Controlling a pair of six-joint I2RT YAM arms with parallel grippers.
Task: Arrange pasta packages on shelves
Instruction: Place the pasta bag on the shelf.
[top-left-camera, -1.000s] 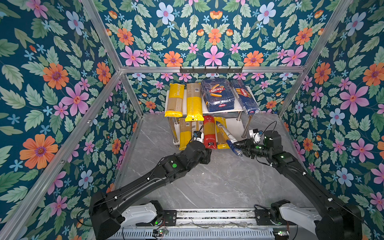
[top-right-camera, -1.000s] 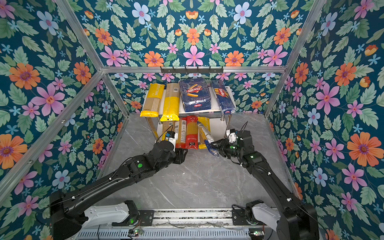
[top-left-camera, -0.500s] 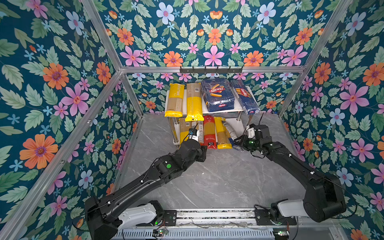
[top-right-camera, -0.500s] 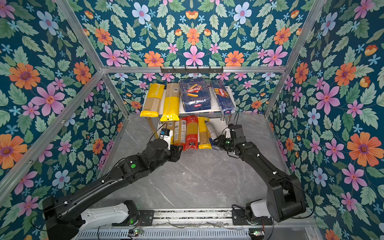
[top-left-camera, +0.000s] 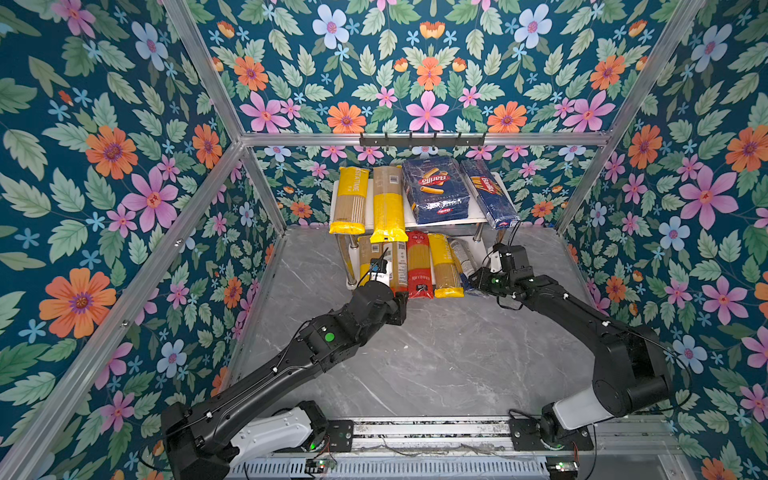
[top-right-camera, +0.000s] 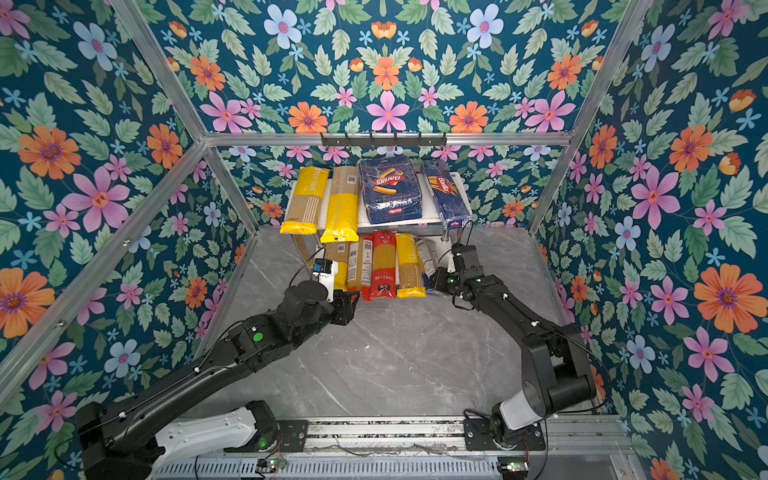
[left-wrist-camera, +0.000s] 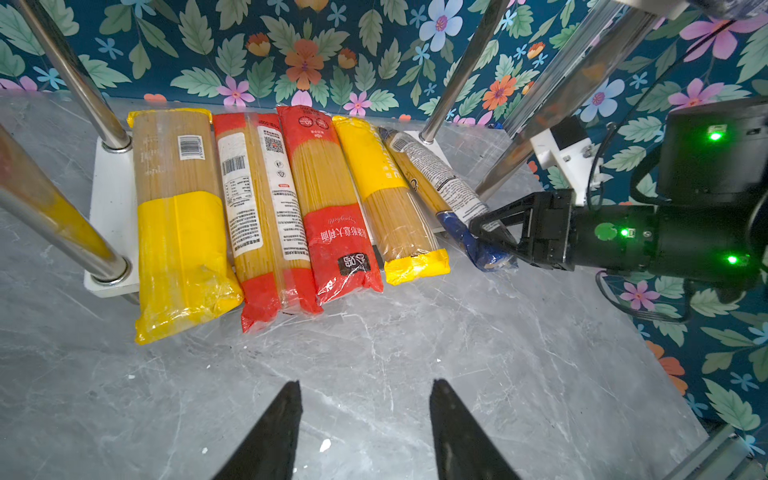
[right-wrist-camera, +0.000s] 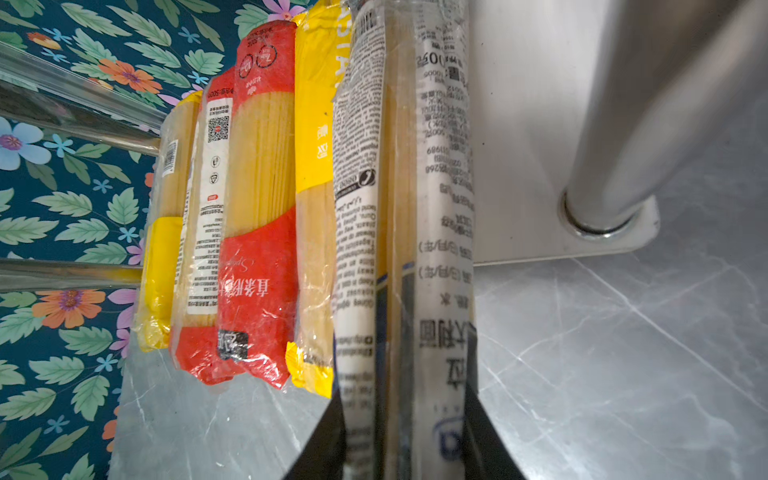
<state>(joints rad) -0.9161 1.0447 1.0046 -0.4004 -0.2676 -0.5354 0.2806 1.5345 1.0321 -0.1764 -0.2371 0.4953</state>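
The shelves (top-left-camera: 449, 225) stand at the back wall. The upper board carries two yellow spaghetti packs (top-left-camera: 388, 203), a wide Barilla rigatoni bag (top-left-camera: 436, 189) and a long Barilla spaghetti pack (top-left-camera: 490, 193). On the lower board (left-wrist-camera: 110, 174) lie a yellow pack (left-wrist-camera: 178, 224), two red packs (left-wrist-camera: 328, 199) and another yellow pack (left-wrist-camera: 386, 191). My right gripper (right-wrist-camera: 403, 399) is shut on the near end of a clear-blue spaghetti bag (right-wrist-camera: 399, 208), which lies at the row's right end. My left gripper (left-wrist-camera: 365, 383) is open and empty over the marble floor in front of the row.
A chrome post (right-wrist-camera: 623, 124) of the rack stands close beside the held bag. A black hook rail (top-left-camera: 422, 139) hangs on the back frame above the rack. Floral walls close in the left, right and back sides. Grey marble floor (top-left-camera: 415, 357) stretches in front.
My right gripper has carried the clear-blue bag from in front of the rack onto the lower board, beside the yellow pack. The left arm has shifted slightly left and stays open.
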